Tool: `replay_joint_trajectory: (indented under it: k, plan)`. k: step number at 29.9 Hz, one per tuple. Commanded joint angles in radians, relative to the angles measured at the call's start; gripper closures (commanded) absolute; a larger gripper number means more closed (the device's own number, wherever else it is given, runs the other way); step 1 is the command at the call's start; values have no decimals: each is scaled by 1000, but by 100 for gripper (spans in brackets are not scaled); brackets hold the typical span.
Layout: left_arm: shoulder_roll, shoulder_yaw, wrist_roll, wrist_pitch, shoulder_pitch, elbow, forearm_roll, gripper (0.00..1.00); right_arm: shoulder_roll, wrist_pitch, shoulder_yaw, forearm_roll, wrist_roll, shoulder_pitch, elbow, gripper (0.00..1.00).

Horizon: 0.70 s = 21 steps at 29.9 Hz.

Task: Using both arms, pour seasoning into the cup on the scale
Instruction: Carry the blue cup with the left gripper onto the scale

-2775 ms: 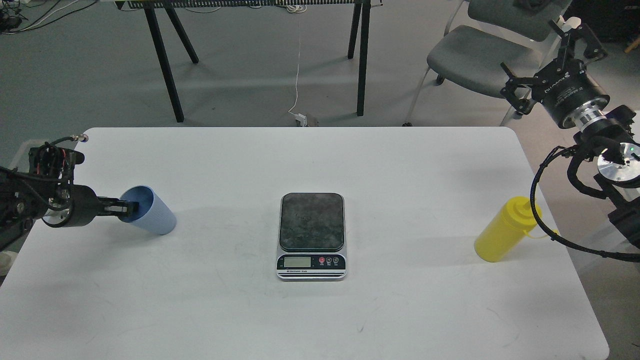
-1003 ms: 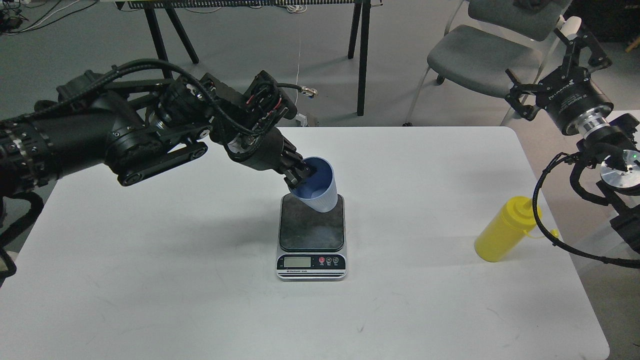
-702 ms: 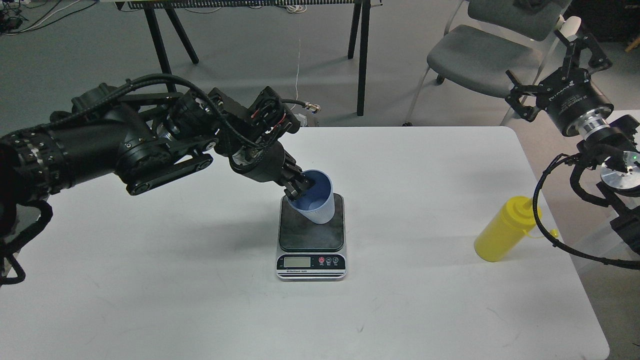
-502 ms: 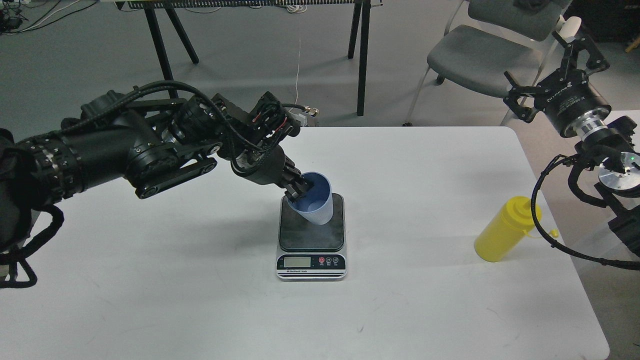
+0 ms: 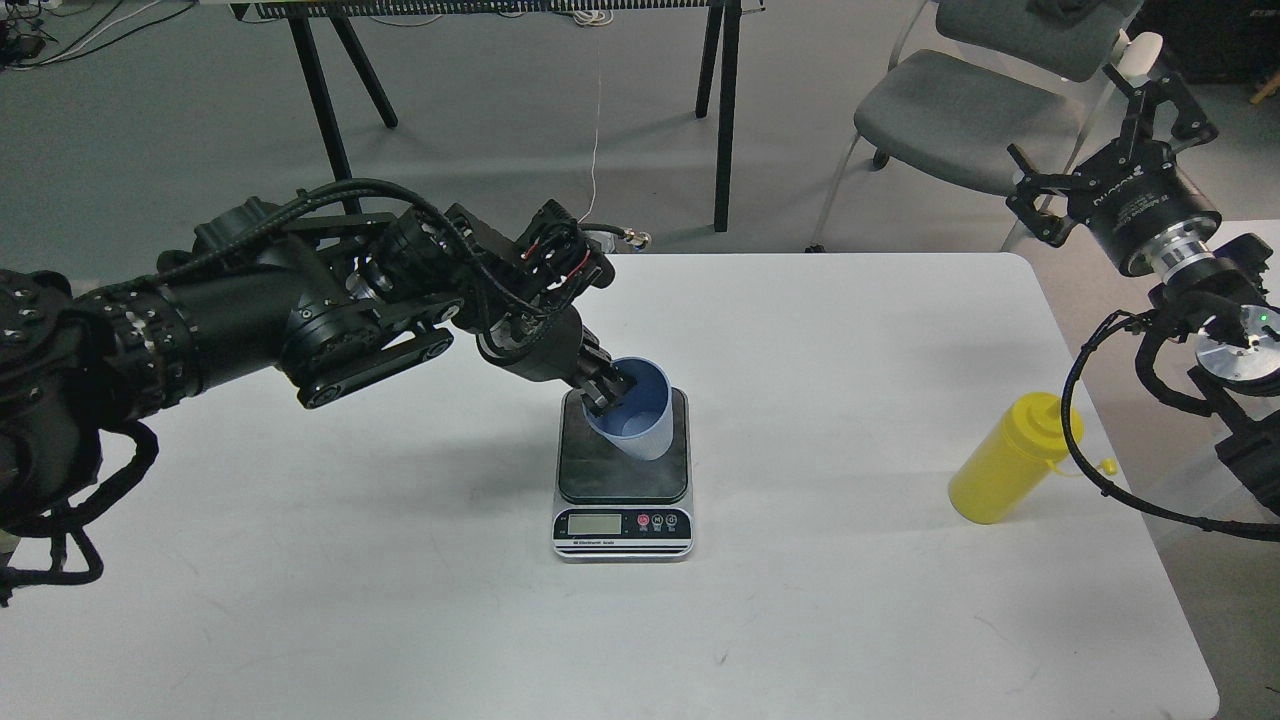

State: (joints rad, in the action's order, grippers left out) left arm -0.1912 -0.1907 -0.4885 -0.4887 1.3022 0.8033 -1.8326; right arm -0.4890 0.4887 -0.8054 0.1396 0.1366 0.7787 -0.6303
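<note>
head view: left gripper (image 5: 610, 391) pinches cup (image 5: 638, 420) rim, just above scale (image 5: 622, 475).

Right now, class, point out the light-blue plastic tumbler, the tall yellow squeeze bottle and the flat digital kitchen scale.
light-blue plastic tumbler (image 5: 640, 428), head view, outer wall
tall yellow squeeze bottle (image 5: 1005, 465), head view, body
flat digital kitchen scale (image 5: 598, 475), head view, bare plate

My left gripper (image 5: 610, 390) pinches the rim of the light-blue cup (image 5: 640, 425), which is just above the dark plate of the kitchen scale (image 5: 622, 470). My right gripper (image 5: 1105, 130) hangs spread wide above the table's (image 5: 400, 600) far right corner, well apart from the yellow squeeze bottle (image 5: 1010, 460) standing near the right edge.
</note>
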Motion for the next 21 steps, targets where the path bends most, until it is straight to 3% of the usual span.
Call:
replay_joint_trajectory:
  k: [1,11,13,17,21]
  plan:
    - [4,-6,0,0,0,-10,1,92,3,0,-1,0,0,-1,0,1]
    - [6,-13,0,0,-34,-12,3,90,4,0,0,0,0,-1,-2,1]
    - [7,-13,0,0,-34,-12,3,86,4,0,0,0,0,-1,-2,1]
    - [7,-9,0,0,-34,-12,15,66,4,0,0,0,0,-1,-3,1]
    - [7,4,0,0,-32,-12,23,60,4,0,0,0,0,-1,-3,1]
